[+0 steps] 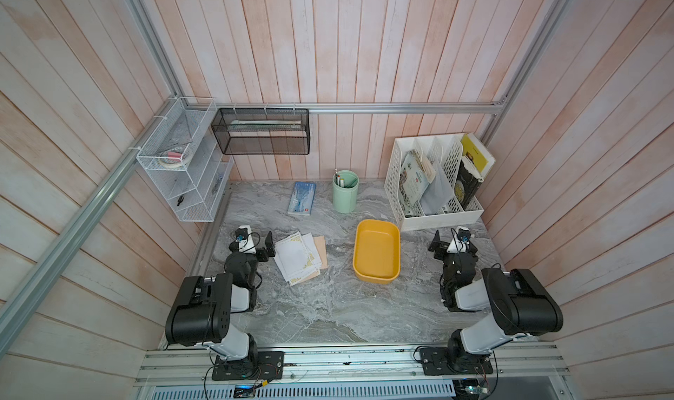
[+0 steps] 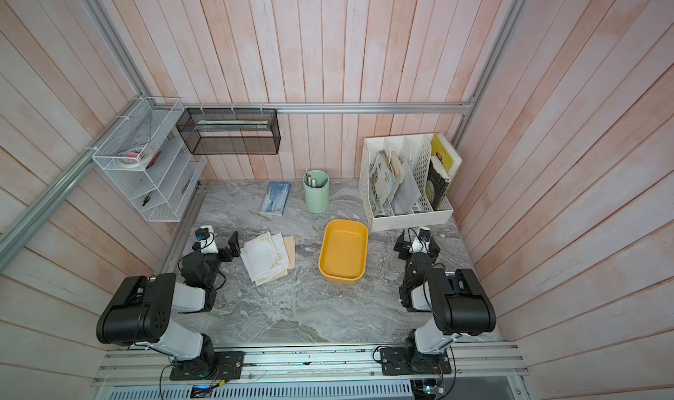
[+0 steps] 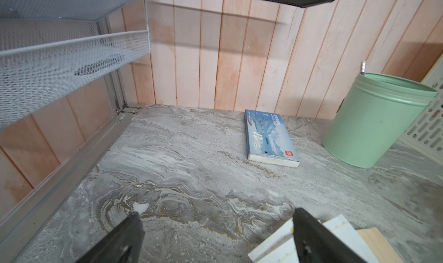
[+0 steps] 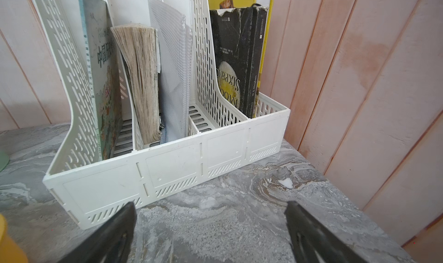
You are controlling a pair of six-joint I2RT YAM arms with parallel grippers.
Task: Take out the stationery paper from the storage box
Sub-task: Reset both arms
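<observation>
Fanned white-and-peach stationery paper (image 1: 299, 257) lies centre-left, just beside the spread left gripper (image 1: 266, 248), clear of the mustard-yellow plastic storage box (image 1: 375, 278); right gripper (image 1: 437, 246) spread too.

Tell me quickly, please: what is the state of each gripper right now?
Left gripper: open, holding nothing.
Right gripper: open, holding nothing.

fanned stationery paper (image 1: 299, 258) lies flat on the table beside the empty mustard storage box (image 1: 376, 270).
</observation>
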